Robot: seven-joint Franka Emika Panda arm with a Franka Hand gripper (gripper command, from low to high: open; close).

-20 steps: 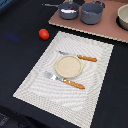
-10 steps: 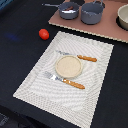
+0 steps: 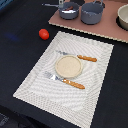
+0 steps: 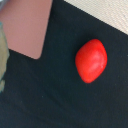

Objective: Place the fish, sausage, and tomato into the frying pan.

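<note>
The tomato [image 3: 44, 34] is a small glossy red ball on the dark table, between the pink board's corner and the striped placemat. It lies right of the middle of the wrist view [image 4: 91, 60]. The frying pan [image 3: 69, 11] stands on the board at the back, its thin handle [image 3: 50, 5] pointing to the exterior view's left. A white patch inside it [image 3: 69, 10] looks like the fish. I cannot make out the sausage. A gripper finger shows at the wrist view's left edge.
A grey pot [image 3: 93, 13] stands beside the pan on the pink board [image 3: 100, 29]. Another bowl [image 3: 123, 17] sits at the board's right end. The placemat [image 3: 35, 82] carries a tan plate [image 3: 68, 66] and two orange-handled cutlery pieces [image 3: 75, 84].
</note>
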